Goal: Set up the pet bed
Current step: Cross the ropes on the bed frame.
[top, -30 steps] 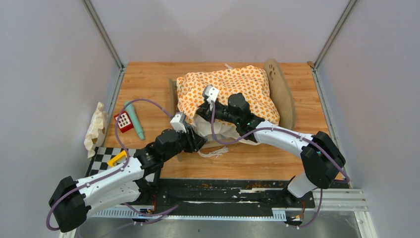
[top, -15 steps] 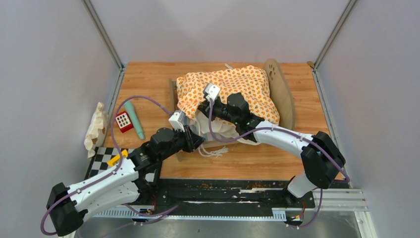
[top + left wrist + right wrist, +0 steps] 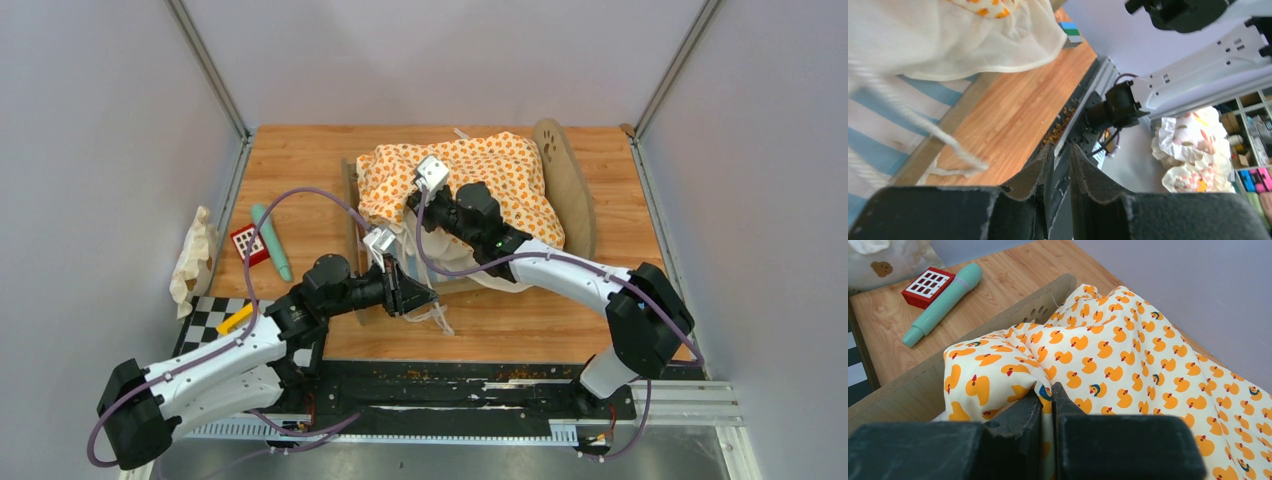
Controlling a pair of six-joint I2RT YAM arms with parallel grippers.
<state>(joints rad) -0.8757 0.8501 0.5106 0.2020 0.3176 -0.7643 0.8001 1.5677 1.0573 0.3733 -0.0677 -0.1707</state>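
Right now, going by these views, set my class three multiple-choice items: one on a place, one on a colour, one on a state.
1. Where does the teal stick lie?
A. On the table, left of the pet bed, beside the red block
B. At the far right corner
C. Between metal fingers

2. What colour are most of the ducks printed on the cushion?
A. Green
B. Orange
C. Purple

3. What state is the right end effector in?
A. Wide open over bare wood
B. Shut on the teal stick
C. Shut on a fold of the cushion

Answers: 1 A, the top view shows it on the wood by the block. 2 B, the right wrist view shows orange ducks on cream. 3 C, that view shows its fingers pinching the fabric.
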